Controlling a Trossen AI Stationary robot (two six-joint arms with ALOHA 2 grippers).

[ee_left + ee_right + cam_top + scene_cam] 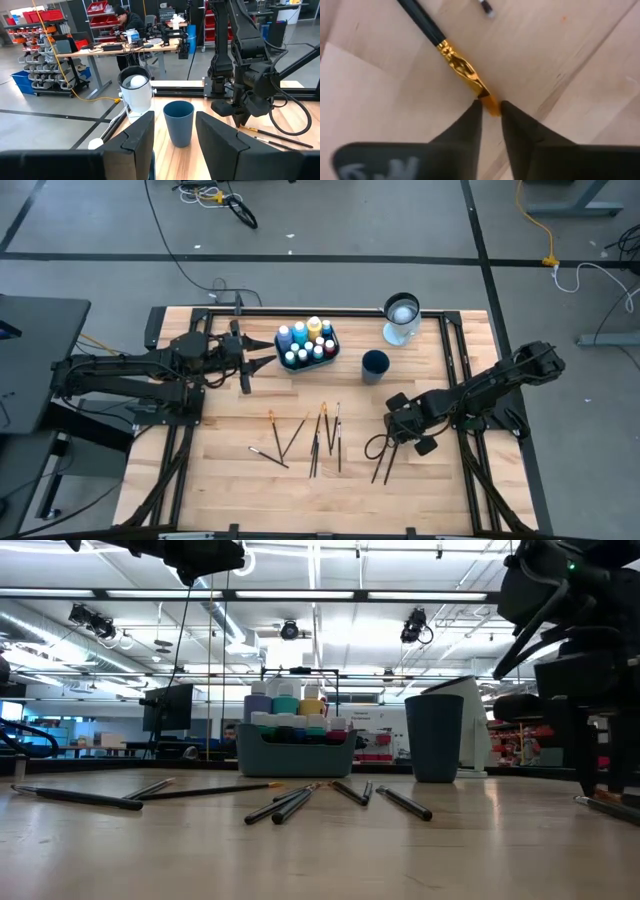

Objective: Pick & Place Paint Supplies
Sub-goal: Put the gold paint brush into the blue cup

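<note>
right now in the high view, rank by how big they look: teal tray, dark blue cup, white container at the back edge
1. teal tray, clearly the largest footprint, full of paint bottles.
2. white container.
3. dark blue cup, slightly smaller than the container, though the two look close.

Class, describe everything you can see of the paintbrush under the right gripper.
The paintbrush lies flat on the wooden table. It has a glossy black handle, a gold metal ferrule and an orange bristle tip. The right gripper points down at it, dark jaws nearly closed on either side of the tip. Whether they press it cannot be told.
</note>
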